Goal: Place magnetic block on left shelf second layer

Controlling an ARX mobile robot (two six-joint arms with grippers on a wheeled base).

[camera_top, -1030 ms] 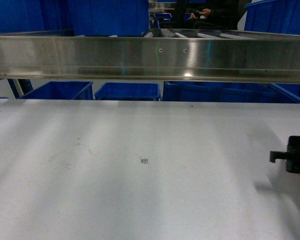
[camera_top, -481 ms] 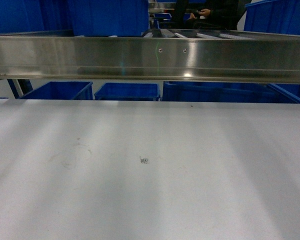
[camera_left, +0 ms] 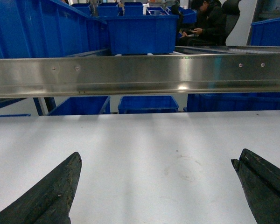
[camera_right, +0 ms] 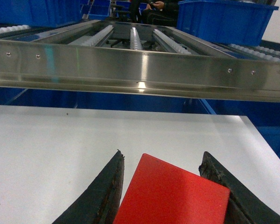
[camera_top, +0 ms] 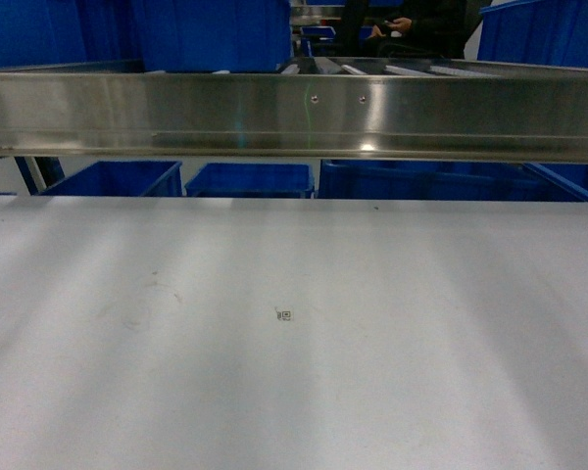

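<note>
Right now the right gripper point(camera_right: 161, 186) clamps the magnetic block point(camera_right: 172, 193) between its dark fingers point(camera_right: 105, 191), above the white tabletop point(camera_right: 51, 144). At 12 o'clock runs the steel shelf rail point(camera_right: 140, 70) with white rollers. The left gripper point(camera_left: 158, 186) gapes wide, holding nothing.

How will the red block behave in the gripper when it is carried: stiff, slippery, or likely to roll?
The red block looks rigid, with straight edges, so probably no bending. Its matte face suggests little slipping between the right gripper fingers. Being flat-sided, it should not roll when released.
</note>
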